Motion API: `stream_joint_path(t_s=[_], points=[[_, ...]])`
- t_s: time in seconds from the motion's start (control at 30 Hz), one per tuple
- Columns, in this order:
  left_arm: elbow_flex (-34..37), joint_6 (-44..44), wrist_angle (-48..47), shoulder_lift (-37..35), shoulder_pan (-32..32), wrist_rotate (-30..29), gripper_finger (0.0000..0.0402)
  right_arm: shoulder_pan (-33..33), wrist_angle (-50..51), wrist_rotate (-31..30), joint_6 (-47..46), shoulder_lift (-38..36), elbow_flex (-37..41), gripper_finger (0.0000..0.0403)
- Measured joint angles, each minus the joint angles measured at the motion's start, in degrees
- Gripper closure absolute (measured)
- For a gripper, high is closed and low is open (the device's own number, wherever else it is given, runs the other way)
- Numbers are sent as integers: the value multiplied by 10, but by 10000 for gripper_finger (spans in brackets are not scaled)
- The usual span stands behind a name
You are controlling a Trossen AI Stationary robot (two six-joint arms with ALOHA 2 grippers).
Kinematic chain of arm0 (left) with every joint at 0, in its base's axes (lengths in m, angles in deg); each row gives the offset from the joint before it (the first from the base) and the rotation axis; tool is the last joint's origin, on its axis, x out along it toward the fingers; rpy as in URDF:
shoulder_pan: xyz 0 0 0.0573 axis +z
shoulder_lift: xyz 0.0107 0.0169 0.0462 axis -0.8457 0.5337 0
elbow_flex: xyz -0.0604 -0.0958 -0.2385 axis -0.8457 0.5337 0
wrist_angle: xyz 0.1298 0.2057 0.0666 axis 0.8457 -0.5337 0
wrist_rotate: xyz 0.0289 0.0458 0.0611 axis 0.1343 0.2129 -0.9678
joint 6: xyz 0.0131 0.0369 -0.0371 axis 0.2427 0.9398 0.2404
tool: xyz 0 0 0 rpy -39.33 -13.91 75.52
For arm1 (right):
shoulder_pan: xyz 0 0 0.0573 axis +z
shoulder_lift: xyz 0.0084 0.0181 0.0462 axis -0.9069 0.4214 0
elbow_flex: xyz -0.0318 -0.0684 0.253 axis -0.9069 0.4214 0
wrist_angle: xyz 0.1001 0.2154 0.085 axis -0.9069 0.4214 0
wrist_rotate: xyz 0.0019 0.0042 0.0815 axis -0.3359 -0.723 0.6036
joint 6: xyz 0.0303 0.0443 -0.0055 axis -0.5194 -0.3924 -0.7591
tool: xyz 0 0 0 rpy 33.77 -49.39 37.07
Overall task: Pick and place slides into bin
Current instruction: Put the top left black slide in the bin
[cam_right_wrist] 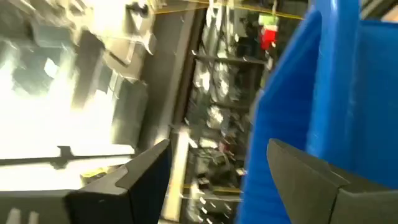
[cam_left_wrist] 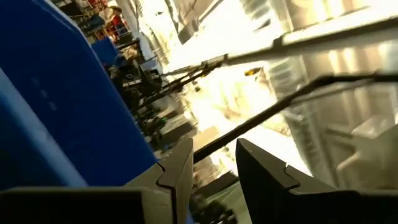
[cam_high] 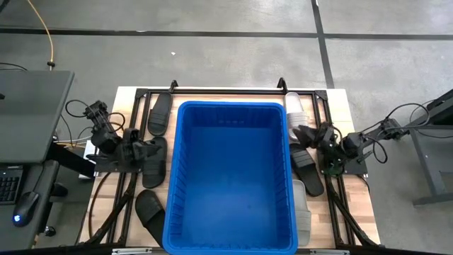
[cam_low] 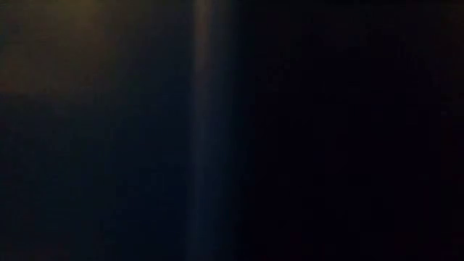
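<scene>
Left gripper (cam_high: pixel 150 150) hovering released over a matte black ribbed-strap slide (cam_high: pixel 153 170) on the wooden bench (cam_high: pixel 357 205), fingers (cam_left_wrist: pixel 180 177) parted, nothing between them. Just beside it, lying empty mid-bench, the large deep bright blue plastic bin (cam_high: pixel 232 177). Beyond that bin, right gripper (cam_high: pixel 306 134) waiting released above a pale grey-white slide (cam_high: pixel 308 170), fingers (cam_right_wrist: pixel 146 171) spread wide. Farther off, another pale grey-white slide (cam_high: pixel 294 108) sitting against the bin's wall.
</scene>
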Motion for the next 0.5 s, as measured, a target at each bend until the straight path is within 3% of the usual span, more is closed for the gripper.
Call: stream_joint_path(t_s=[0.2, 0.3, 0.4, 0.5], points=[[0, -8, 64, 0, 0, -10, 289, 0, -221, 18, 237, 1, -2, 148], [0, -9, 86, 0, 0, -23, 289, 0, -288, -4, 297, 1, -4, 148], [0, -9, 100, 0, 0, -23, 289, 0, -286, -6, 330, 1, -25, 148], [0, -7, 107, 0, 0, -25, 289, 0, -205, -37, 330, 8, -71, 148]])
